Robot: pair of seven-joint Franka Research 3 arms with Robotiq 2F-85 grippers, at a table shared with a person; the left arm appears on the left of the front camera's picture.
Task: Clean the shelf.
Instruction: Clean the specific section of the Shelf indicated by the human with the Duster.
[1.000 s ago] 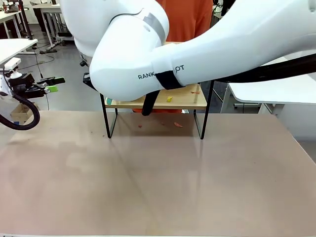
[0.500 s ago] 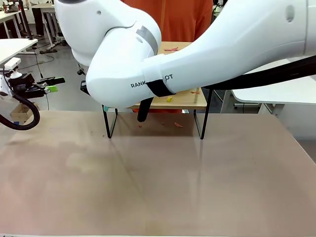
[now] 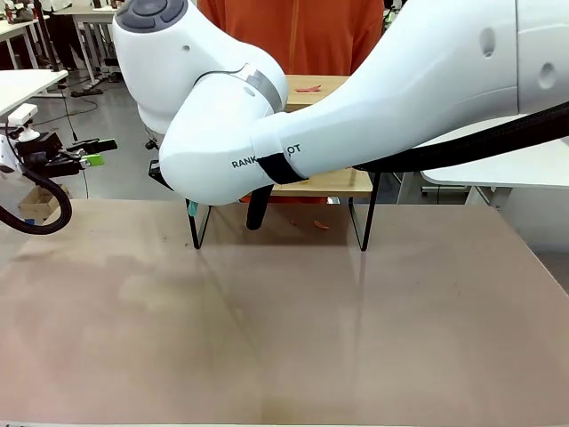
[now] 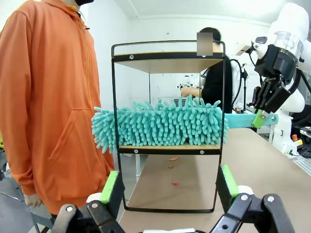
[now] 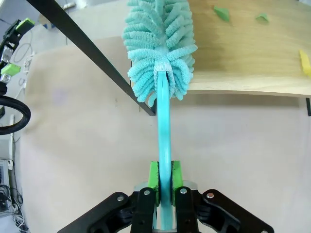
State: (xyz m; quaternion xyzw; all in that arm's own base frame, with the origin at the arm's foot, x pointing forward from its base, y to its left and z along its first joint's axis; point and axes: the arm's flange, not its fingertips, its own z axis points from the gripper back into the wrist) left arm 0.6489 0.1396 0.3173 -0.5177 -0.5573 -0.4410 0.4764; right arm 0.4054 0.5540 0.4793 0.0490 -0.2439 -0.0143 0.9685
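The duster [image 4: 160, 124] is turquoise throughout, head and handle alike. The shelf [image 4: 170, 147] has pale wood boards in a black frame. Green scraps [image 5: 222, 13] and a yellow scrap [image 5: 304, 62] dot one board. The hoodie [image 4: 53, 97] is plain orange and the surface [image 3: 284, 338] a dull pinkish beige. The left gripper [image 4: 169, 184] and right gripper [image 5: 164, 179] are black with bright green pads. The right arm [image 3: 400, 89] is white.

front view, centre: right arm [image 3: 373, 89] covers most of the shelf [image 3: 333, 182], its left half unseen | front view, top: person [image 3: 320, 36] cut off above the chest | right wrist view, bottom edge: duster handle [image 5: 164, 121] end cut off | right wrist view, upper right: scraps [image 5: 222, 12] too small to identify
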